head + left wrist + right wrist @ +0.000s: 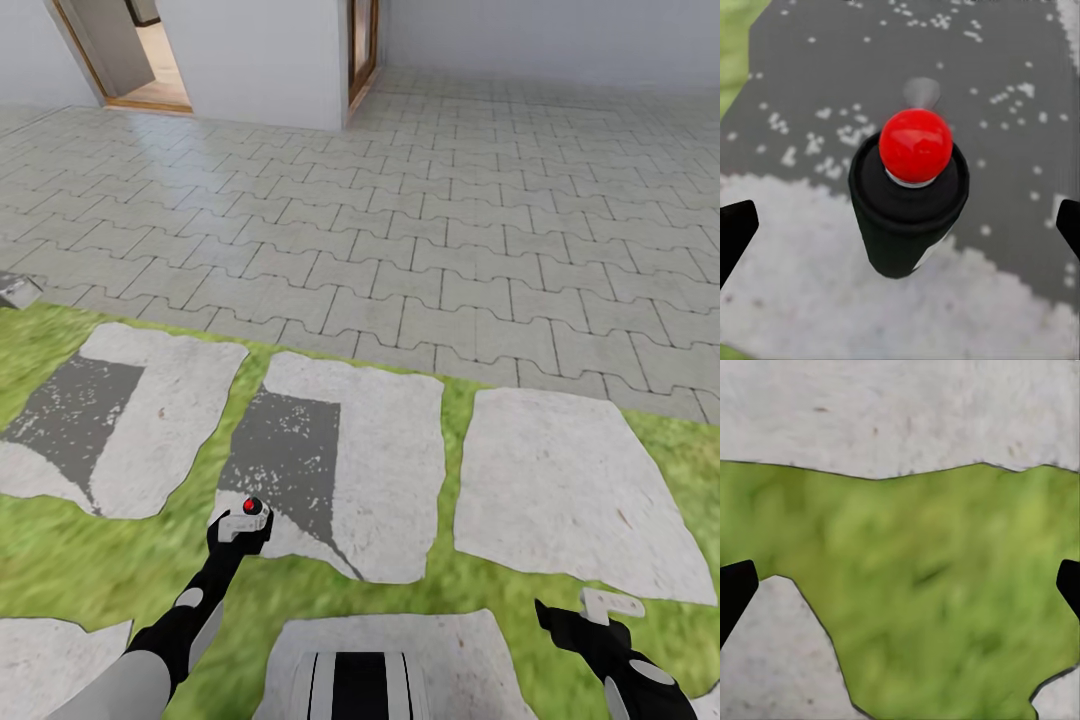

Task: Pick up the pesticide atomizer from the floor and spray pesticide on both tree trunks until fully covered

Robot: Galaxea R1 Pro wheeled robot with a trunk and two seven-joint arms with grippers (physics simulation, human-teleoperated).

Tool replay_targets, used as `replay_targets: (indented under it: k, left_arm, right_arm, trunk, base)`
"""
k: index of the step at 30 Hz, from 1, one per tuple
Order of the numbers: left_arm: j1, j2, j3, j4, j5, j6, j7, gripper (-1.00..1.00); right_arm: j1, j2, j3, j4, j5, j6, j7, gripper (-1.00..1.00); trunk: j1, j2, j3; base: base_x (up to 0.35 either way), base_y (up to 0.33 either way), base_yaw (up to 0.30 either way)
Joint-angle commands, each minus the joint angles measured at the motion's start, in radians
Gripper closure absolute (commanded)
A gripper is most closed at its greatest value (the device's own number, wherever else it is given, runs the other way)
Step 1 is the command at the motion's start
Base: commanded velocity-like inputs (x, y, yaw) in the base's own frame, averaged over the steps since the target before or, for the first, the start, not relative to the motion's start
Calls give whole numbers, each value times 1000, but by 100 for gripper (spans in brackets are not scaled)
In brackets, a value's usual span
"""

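The pesticide atomizer (907, 202) is a dark upright cylinder with a red ball tip (251, 506). It sits midway between the fingers of my left gripper (240, 525), over the shaded part of a pale stone slab. In the left wrist view the black fingertips (735, 232) stand wide apart, with a clear gap to the atomizer on each side. My right gripper (600, 605) hangs open over grass (915, 600) and slab edges, with nothing in it. The trees and their trunks are out of view.
Several irregular pale stone slabs (560, 480) lie in the green grass (100, 560) around me. Beyond them is grey interlocking paving (450, 230), then a white house wall (260, 60) with two wood-framed doorways. A small grey block (15, 290) sits at the far left.
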Motion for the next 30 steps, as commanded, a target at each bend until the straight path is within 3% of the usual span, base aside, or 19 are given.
replay_targets:
  k: [1,30]
  left_arm:
    - [-1,-1,8,1,-7,-3,-7,-100]
    - [-1,-1,7,0,-7,-4,-7,-100]
  right_arm:
    - [0,0,-1,-1,-4,5,2,-100]
    - [0,0,-1,-1,-3,5,2,-100]
  trunk:
    - [0,0,-1]
    - [0,0,-1]
  base:
    - [22,0,0]
    - [14,0,0]
